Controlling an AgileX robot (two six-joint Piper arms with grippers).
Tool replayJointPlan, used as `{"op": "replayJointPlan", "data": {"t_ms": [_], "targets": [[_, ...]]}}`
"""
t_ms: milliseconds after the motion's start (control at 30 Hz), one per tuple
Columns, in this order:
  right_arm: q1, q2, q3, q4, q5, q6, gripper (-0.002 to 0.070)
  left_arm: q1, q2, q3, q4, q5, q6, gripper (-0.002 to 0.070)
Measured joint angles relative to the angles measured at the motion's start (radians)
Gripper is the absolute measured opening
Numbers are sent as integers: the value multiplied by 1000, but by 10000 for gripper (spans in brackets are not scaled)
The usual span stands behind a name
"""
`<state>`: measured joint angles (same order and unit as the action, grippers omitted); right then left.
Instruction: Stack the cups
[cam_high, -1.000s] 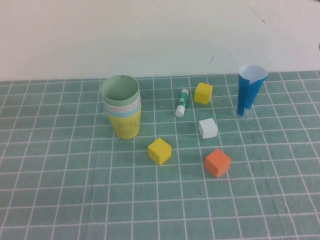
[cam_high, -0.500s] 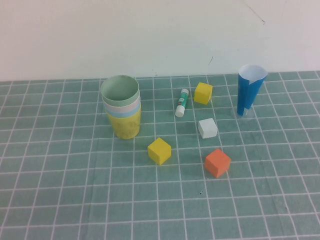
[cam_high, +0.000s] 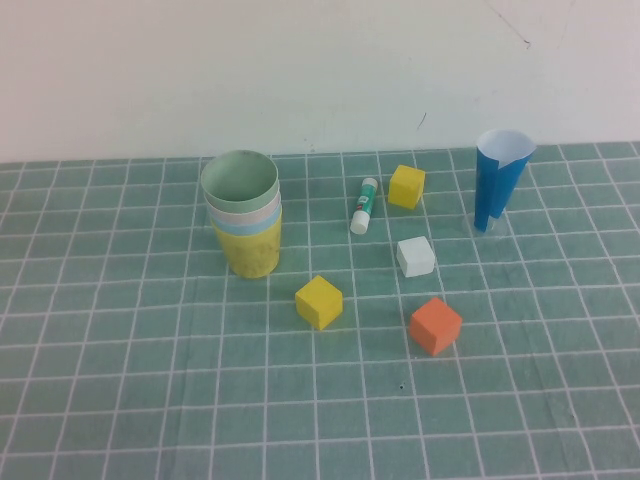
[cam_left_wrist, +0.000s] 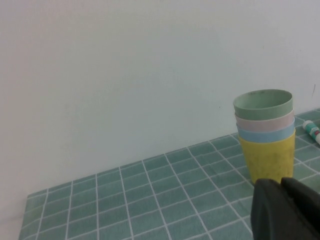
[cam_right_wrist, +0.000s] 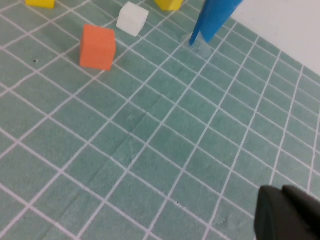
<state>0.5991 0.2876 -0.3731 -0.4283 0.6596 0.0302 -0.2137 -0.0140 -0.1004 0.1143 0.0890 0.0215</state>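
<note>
The cups stand nested in one upright stack (cam_high: 243, 215) at the back left of the mat: yellow at the bottom, then light blue, pale pink, and pale green on top. The stack also shows in the left wrist view (cam_left_wrist: 266, 135). Neither arm shows in the high view. My left gripper (cam_left_wrist: 281, 186) is shut and empty, well away from the stack. My right gripper (cam_right_wrist: 283, 192) is shut and empty, high over bare mat away from the cups.
A dark-blue paper cone (cam_high: 499, 180) stands at the back right. A glue stick (cam_high: 364, 205), two yellow cubes (cam_high: 406, 186) (cam_high: 319, 301), a white cube (cam_high: 415, 256) and an orange cube (cam_high: 435, 325) lie mid-mat. A white wall runs behind.
</note>
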Motion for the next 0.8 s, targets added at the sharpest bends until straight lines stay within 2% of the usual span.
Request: {"op": "replayJointPlan", "data": {"t_ms": [667,800], "targets": [[0,-3,13,18,24,8,0,0,0,11,-2,3,2,-1],[0,-3,13,20,25,8,0,33,0,65,-85,-15,-5,-1]]}}
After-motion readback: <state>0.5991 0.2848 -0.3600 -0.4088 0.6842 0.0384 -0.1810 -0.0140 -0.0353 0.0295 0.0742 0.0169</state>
